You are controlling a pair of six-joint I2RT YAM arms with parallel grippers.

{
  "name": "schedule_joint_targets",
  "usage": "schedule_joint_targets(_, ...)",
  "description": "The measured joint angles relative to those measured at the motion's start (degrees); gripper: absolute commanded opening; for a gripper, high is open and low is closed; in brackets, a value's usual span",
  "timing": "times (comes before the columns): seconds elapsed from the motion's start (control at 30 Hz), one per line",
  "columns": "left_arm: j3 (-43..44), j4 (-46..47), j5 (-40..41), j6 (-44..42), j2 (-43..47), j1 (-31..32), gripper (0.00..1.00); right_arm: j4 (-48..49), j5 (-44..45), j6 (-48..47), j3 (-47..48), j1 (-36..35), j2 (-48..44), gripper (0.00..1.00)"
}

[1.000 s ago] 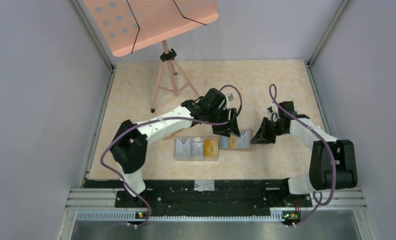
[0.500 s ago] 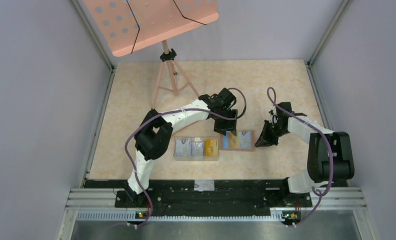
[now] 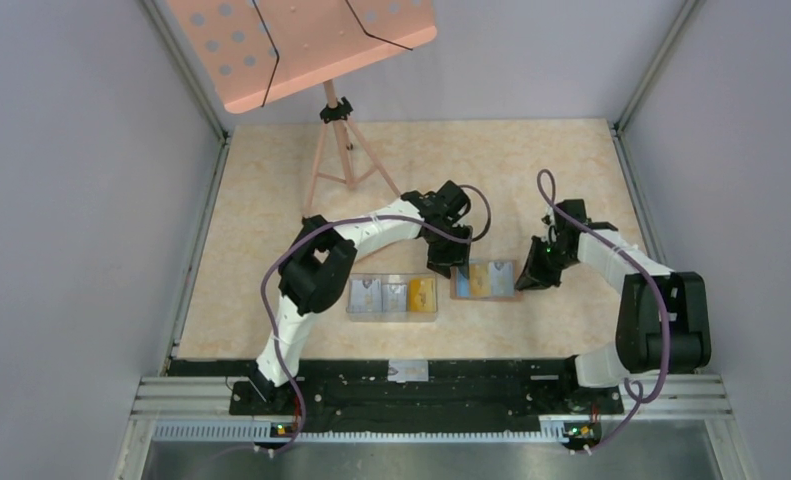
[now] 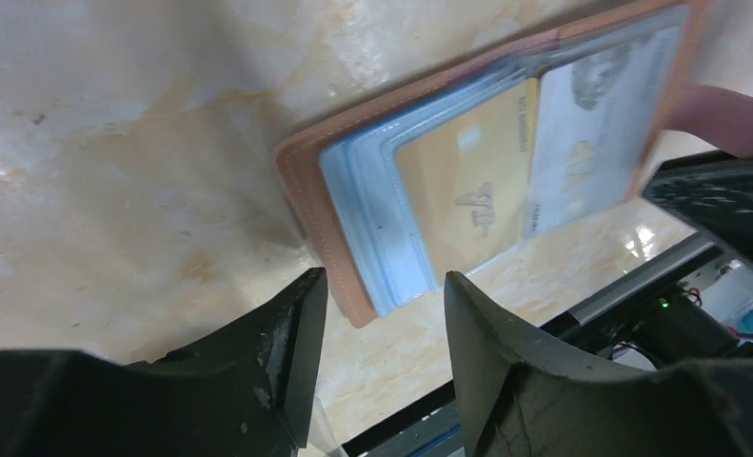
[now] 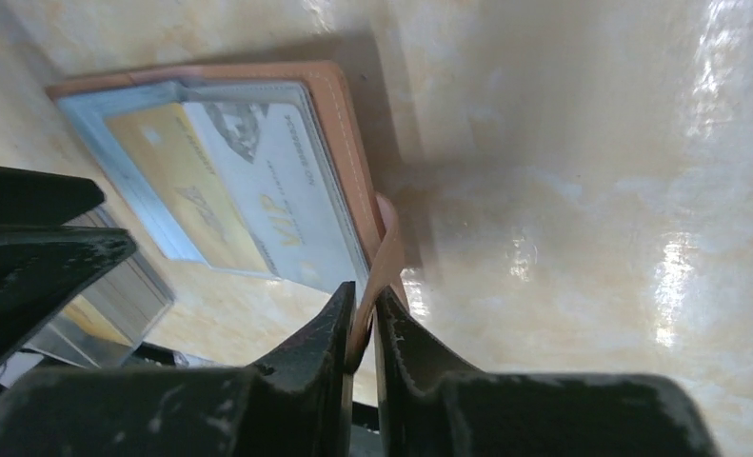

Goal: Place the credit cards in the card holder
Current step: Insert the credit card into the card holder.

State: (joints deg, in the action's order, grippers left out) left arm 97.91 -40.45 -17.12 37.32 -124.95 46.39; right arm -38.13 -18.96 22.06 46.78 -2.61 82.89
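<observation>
Bases of two arms stand at the near edge of the bench (image 3: 271, 190), with one claw on each arm. Just beyond them lies one clear tray (image 3: 392, 317) with three compartments in a row. Credit cards (image 3: 395, 296) show in all three: a pale grey-blue face in the left and in the middle one, a yellow-orange face in the right one. Whether more cards lie beneath these I cannot tell.

Just to the tray's right, one brown card holder (image 4: 306, 195) lies open and flat on the bench. Two cards sit side by side under its clear sleeve: one yellow-orange card (image 4: 467, 181) and one pale grey card (image 4: 591, 143).

The left claw (image 4: 382, 279) hangs over the holder's left corner with its fingers well apart, roughly half spread, and nothing between them. Whether it touches the leather I cannot tell. The right claw (image 5: 364, 295) is at the holder's right edge with its fingers almost together, pinching a thin brown flap (image 5: 391, 248) of the card holder.

At the far side of the bench stands one pink music stand (image 3: 301, 45) on a tripod.
</observation>
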Motion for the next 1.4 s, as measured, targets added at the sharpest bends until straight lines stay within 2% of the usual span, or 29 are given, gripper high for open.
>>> schedule_joint_targets(0.03, 0.2, 0.0, -0.3, 0.0, 0.0, 0.0, 0.51, 0.1, 0.0, 0.0, -0.4, 0.0, 0.3, 0.23)
schedule_joint_targets(0.27, 2.3, 3.3, -3.9, 0.3, -0.1, 0.0, 0.43, -1.3, 1.5, 0.5, -2.9, 1.7, 1.4, 0.46)
schedule_joint_targets(0.47, 2.4, 4.9, -5.9, 1.0, -0.3, 0.0, 0.42, -2.3, 1.9, 0.7, -2.8, 3.5, -1.3, 0.51)
schedule_joint_targets(0.53, 2.4, 4.8, -5.7, 1.1, -0.5, 0.0, 0.45, -2.4, 1.4, 0.6, -2.8, 3.6, -2.9, 0.46)
schedule_joint_targets(0.67, 2.5, 4.3, -4.9, 1.0, -1.7, 0.0, 0.46, -2.1, -1.3, 0.0, -2.3, 3.5, -5.0, 0.24)
schedule_joint_targets(0.83, 2.5, 3.9, -5.1, 1.2, -3.1, 0.0, 0.46, -0.8, -5.2, -0.3, -1.6, 2.2, -3.9, 0.07)
schedule_joint_targets(1.17, 4.1, 3.6, -6.6, 1.5, -4.2, 0.0, 0.45, 6.3, -8.6, 0.3, 0.3, -0.7, 8.8, 0.01)
schedule_joint_targets(1.4, 4.0, 7.5, -11.0, 2.1, -4.3, 0.0, 0.43, 6.7, -9.7, 0.7, 0.5, -0.8, 10.1, 0.01)
